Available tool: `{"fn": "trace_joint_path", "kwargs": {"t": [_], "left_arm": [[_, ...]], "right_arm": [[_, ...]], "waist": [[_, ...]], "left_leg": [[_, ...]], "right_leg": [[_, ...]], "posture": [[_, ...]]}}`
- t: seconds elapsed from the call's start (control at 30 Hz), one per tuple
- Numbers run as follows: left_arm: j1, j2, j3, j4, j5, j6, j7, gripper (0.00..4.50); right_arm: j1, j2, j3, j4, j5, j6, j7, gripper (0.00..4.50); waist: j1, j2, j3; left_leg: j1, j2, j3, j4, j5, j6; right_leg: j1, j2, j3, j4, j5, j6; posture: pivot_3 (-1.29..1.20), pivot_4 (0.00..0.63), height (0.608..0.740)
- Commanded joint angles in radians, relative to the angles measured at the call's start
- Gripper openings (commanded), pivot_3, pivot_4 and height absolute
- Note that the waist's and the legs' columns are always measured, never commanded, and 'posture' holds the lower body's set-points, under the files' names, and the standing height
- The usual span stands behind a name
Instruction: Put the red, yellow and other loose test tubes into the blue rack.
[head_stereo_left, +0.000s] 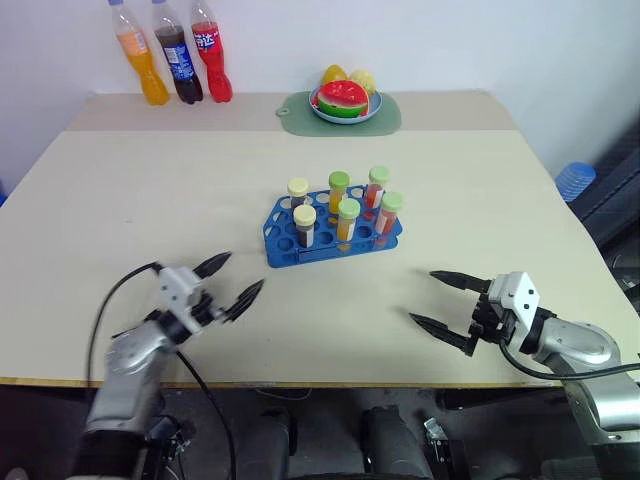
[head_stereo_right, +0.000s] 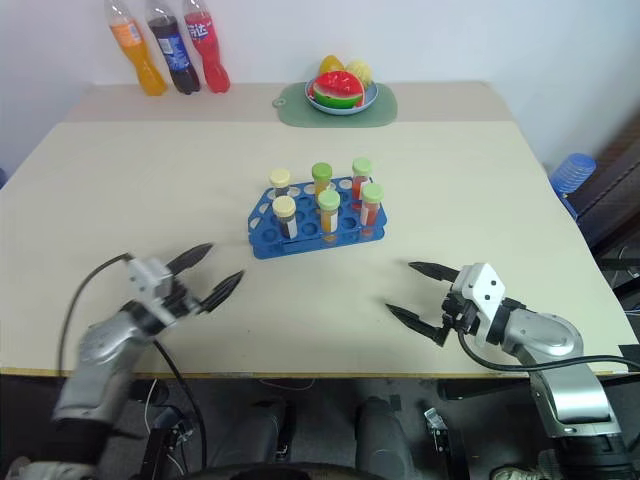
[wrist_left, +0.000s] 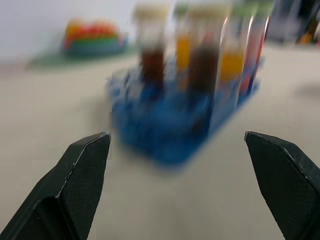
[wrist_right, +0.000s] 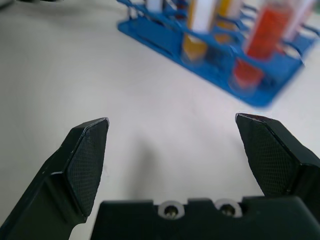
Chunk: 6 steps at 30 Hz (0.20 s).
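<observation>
Left eye view: the blue rack (head_stereo_left: 333, 232) stands mid-table with six capped tubes (head_stereo_left: 347, 220) upright inside. Left gripper (head_stereo_left: 232, 284) and right gripper (head_stereo_left: 440, 299) hover spread, empty; best kept clear.

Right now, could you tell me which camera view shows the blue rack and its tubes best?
The left eye view: the whole blue rack with six capped tubes standing upright. The right eye view shows the same. The left wrist view shows it close but blurred; the right wrist view shows part of it.
</observation>
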Motion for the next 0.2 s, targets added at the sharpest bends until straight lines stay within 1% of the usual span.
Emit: {"fn": "trace_joint_path", "kwargs": {"t": [0.03,0.13,0.2], "left_arm": [[0.039,0.047,0.076,-0.047,-0.039,0.043,-0.031,4.45],[0.079,0.08,0.117,-0.096,-0.07,0.099,-0.042,4.45],[0.088,0.087,0.125,-0.118,-0.061,0.121,-0.032,4.45]], "right_arm": [[0.032,0.011,-0.046,0.002,-0.011,-0.046,-0.029,4.5],[0.051,0.017,-0.068,0.001,-0.002,-0.049,-0.045,4.5],[0.055,0.015,-0.071,0.005,-0.002,-0.054,-0.048,4.5]], "waist": [[0.006,0.0,0.0],[0.008,0.0,0.0],[0.008,0.0,0.0]], "left_leg": [[0.0,0.0,0.0,0.0,0.0,0.0],[0.0,0.0,0.0,0.0,0.0,0.0],[0.0,0.001,0.0,0.0,0.0,0.0]], "right_leg": [[0.0,0.0,0.0,0.0,0.0,0.0],[0.0,0.0,0.0,-0.001,0.0,0.0],[0.0,0.0,0.0,-0.001,0.0,0.0]], "posture": [[0.0,0.15,0.74],[0.0,0.15,0.74],[0.0,0.15,0.74]]}}
